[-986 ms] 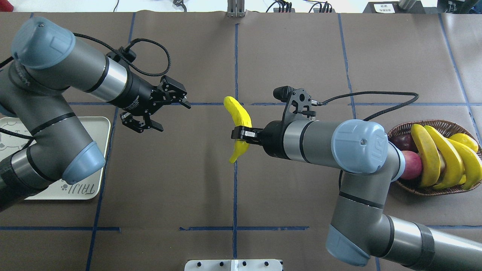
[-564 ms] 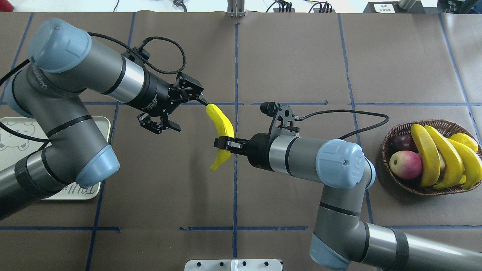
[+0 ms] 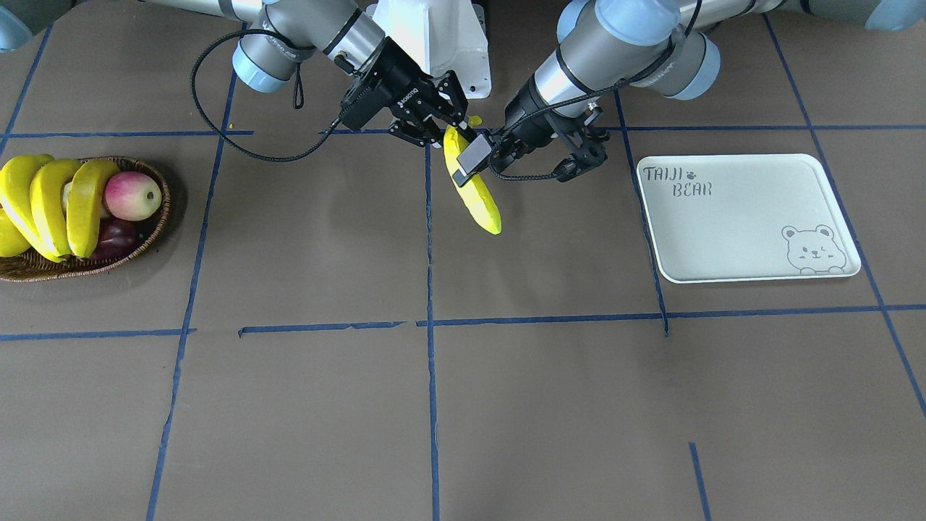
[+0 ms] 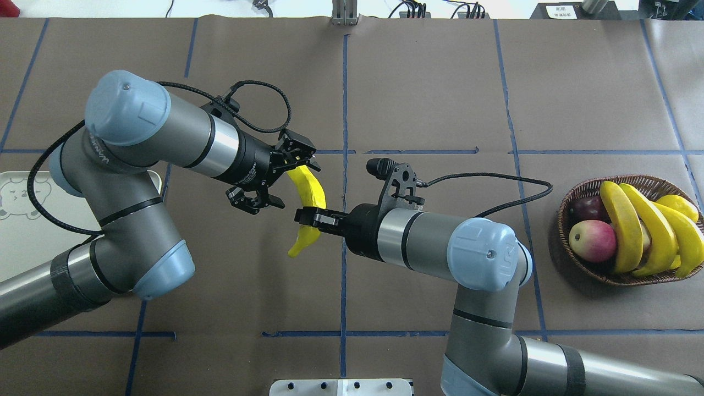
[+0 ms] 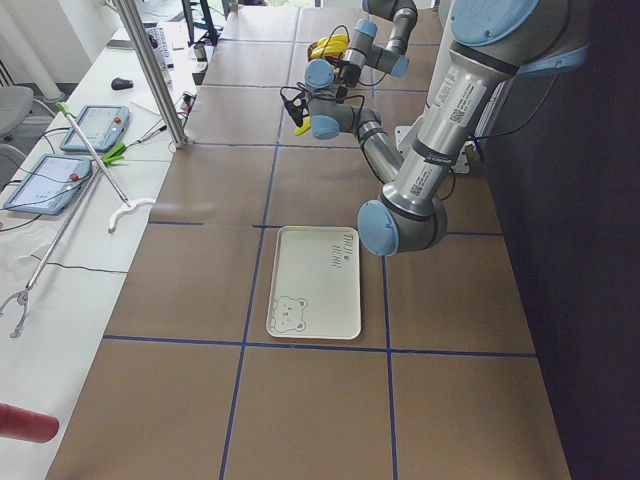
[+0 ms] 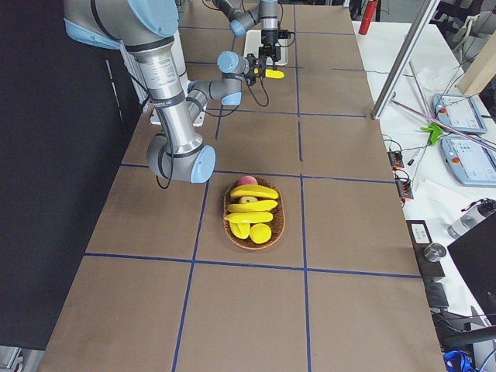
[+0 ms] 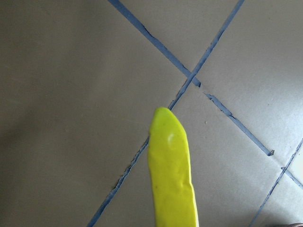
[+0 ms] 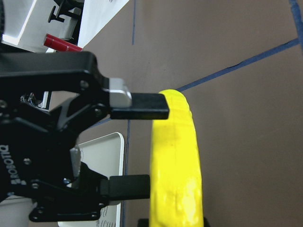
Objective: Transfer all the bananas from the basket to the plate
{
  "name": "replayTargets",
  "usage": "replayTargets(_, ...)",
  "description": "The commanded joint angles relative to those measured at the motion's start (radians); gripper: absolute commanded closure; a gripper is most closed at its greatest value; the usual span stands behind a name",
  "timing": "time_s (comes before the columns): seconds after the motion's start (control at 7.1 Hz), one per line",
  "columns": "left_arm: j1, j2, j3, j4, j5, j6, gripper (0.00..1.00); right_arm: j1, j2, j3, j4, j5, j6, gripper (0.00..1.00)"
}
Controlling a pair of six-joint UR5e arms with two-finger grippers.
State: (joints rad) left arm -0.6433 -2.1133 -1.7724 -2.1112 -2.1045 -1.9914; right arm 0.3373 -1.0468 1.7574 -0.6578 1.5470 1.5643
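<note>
- Step in hand, as I read it: a mid-air handover near the middle of the surface, overhead view.
- Right gripper [image 4: 306, 215] pinches a banana [image 4: 311, 190] about mid-length, clear of the surface.
- Left gripper [image 4: 296, 183] is spread at the banana's 12 o'clock end, not clamped.
- Next move likely calls for the left to clamp before the right lets go, then carry to the plate [image 3: 738, 224] at 9 o'clock.
- Three bananas [image 4: 624, 231] lie in the basket [image 4: 632, 177] at 3 o'clock.

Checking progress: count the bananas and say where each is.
4. One banana hangs in mid-air, clamped by the right gripper, the open left gripper around its end. Three bananas lie in the basket; others may be hidden.
</note>
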Motion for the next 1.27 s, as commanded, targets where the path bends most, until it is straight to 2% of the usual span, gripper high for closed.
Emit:
replayTargets(0.0, 0.011, 0.001, 0.01, -0.001, 0.009, -0.001, 0.17, -0.006, 0.001, 0.007, 0.001, 0.001, 0.0, 1.0)
replayTargets(0.14, 0.013, -0.001, 0.008, -0.007, 0.009, 0.0, 0.17, -0.007, 0.001, 0.007, 0.001, 0.001, -0.001, 0.99)
replayTargets(0.42, 0.013, 0.001, 0.01, -0.015, 0.009, 0.0, 0.26, -0.012, 0.001, 0.008, -0.002, 0.001, -0.006, 0.98)
replayTargets(0.56, 0.013, 0.001, 0.01, -0.016, 0.009, 0.0, 0.38, -0.015, 0.001, 0.01, -0.002, 0.001, -0.007, 0.97)
replayTargets(0.85, 0.013, 0.001, 0.01, -0.027, 0.009, 0.0, 0.54, -0.021, 0.001, 0.011, -0.002, 0.001, -0.01, 0.95)
replayTargets(0.99, 0.013, 0.003, 0.01, -0.03, 0.009, 0.0, 0.65, -0.026, 0.001, 0.01, -0.002, 0.002, -0.013, 0.9)
replayTargets(1.13, 0.013, 0.003, 0.01, -0.03, 0.009, 0.0, 0.84, -0.026, 0.001, 0.01, 0.0, 0.002, -0.015, 0.83)
